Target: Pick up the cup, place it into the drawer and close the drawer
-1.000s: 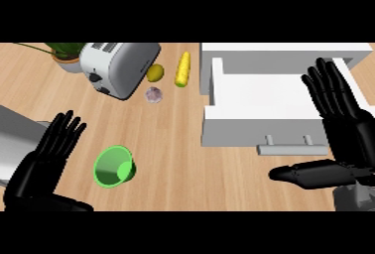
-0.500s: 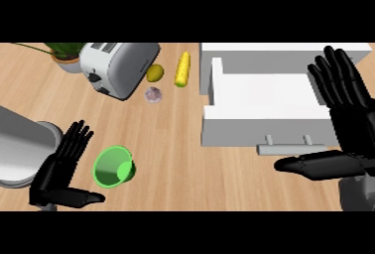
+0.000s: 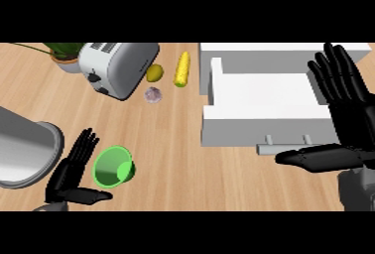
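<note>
Early stage: the cup (image 3: 113, 166) lies ungrasped on the counter (image 3: 179, 149), left robot hand (image 3: 72, 173) just beside it, fingers apart. Right robot hand (image 3: 350, 124) likewise spread; drawer (image 3: 264, 94) open.

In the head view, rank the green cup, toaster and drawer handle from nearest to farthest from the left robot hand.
1. Green cup, beside the left robot hand.
2. Toaster, far back left.
3. Drawer handle, across to the right.

One view (from the head) looks steeply down onto the counter (image 3: 161, 139), seemingly close
</note>
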Motion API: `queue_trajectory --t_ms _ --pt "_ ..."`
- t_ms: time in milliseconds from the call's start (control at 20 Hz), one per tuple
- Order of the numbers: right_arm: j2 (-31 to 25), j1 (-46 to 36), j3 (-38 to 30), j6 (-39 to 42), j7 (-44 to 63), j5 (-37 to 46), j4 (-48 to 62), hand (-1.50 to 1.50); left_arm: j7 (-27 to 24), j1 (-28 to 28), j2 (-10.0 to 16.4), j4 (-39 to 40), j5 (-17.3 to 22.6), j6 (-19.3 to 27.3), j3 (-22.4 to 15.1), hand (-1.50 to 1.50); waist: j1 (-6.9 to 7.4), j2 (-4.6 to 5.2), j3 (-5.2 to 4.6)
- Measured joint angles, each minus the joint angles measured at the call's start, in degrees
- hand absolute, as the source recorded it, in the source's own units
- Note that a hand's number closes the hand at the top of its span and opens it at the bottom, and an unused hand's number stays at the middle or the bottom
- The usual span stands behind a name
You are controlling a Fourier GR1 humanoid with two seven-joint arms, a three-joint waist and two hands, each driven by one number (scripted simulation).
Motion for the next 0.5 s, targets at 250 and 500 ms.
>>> queue_trajectory --t_ms 250,500 --pt "-0.27 -0.7 -0.74 0.37 0.83 -0.72 -0.17 -1.5 -9.32 -6.42 1.6 15.72 -3.0 1.4 1.11 -1.5 -0.19 0.05 -0.02" --pt "-0.5 -0.2 -0.84 0.95 1.27 -0.92 -0.95 -1.5 -14.6 -11.58 2.19 26.2 -4.29 3.43 1.96 -1.5 -0.44 0.12 -0.07"
